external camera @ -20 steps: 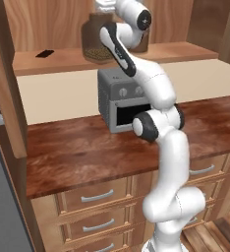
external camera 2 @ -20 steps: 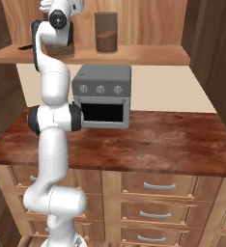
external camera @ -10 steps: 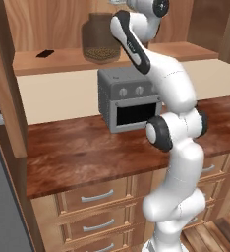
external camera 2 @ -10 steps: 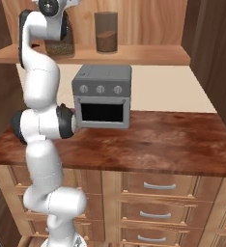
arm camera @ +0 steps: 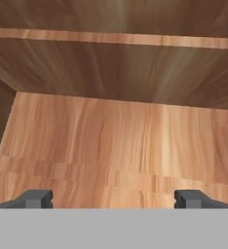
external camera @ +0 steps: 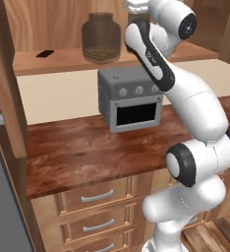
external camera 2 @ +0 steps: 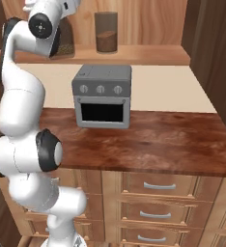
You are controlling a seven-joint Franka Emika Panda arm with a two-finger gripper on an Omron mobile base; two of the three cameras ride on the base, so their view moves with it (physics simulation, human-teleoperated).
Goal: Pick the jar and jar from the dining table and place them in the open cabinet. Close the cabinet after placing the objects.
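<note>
While we looked along the gripper (arm camera: 113, 198), its two dark fingertips (arm camera: 36, 198) stood wide apart with nothing between them, touching nothing, facing the bare wooden inside of the cabinet (arm camera: 116, 131). From the base, we saw both jars standing on the cabinet's bottom shelf (external camera 2: 148, 54), above the grey oven (external camera 2: 102, 95) on the wood counter (external camera 2: 173, 144). The wide round-shouldered jar (external camera: 101, 38) with olive-yellow pellets stood left of the raised arm in the left base view, and the slim jar (external camera 2: 106, 32) with brown powder stood apart to its right. A small dark object (external camera: 44, 53) lay on the shelf further left; we could not identify it.
</note>
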